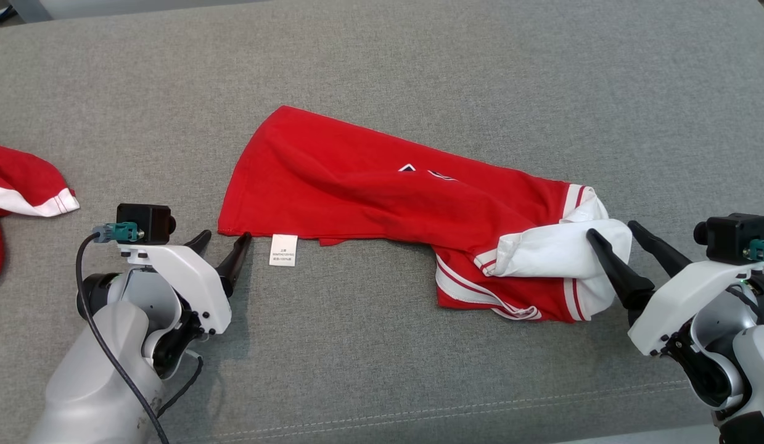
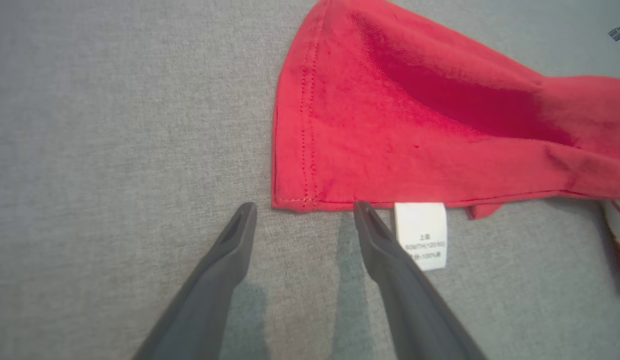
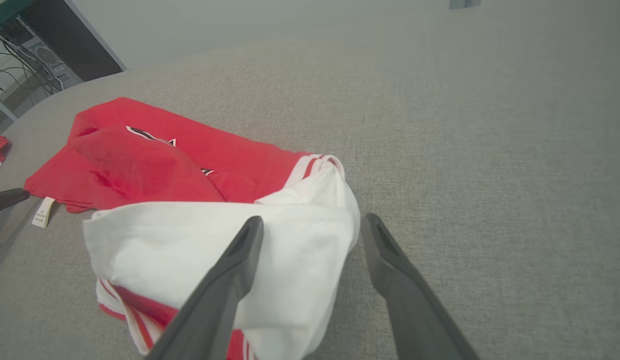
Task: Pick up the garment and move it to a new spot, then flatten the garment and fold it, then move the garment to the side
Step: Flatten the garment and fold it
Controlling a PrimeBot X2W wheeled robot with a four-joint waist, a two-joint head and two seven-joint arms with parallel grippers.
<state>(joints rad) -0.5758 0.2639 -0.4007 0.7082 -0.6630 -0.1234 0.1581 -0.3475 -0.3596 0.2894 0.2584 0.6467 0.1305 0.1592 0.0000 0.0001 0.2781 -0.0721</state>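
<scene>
A red garment point(image 1: 382, 191) with white striped trim lies crumpled across the grey surface, its white sleeve point(image 1: 560, 250) bunched at the right end and a white label point(image 1: 283, 250) at its near hem. My left gripper point(image 1: 224, 237) is open, its fingertips just short of the garment's near left corner point(image 2: 289, 200), astride it in the left wrist view. My right gripper point(image 1: 611, 231) is open too; the white sleeve point(image 3: 214, 250) lies under and between its fingers, nothing clamped.
Another red and white cloth point(image 1: 18, 191) lies at the far left edge of the grey upholstered surface point(image 1: 382, 74). A stitched seam point(image 1: 418, 413) runs along the near edge. In the right wrist view, dark equipment with cables point(image 3: 34, 45) stands beyond the surface.
</scene>
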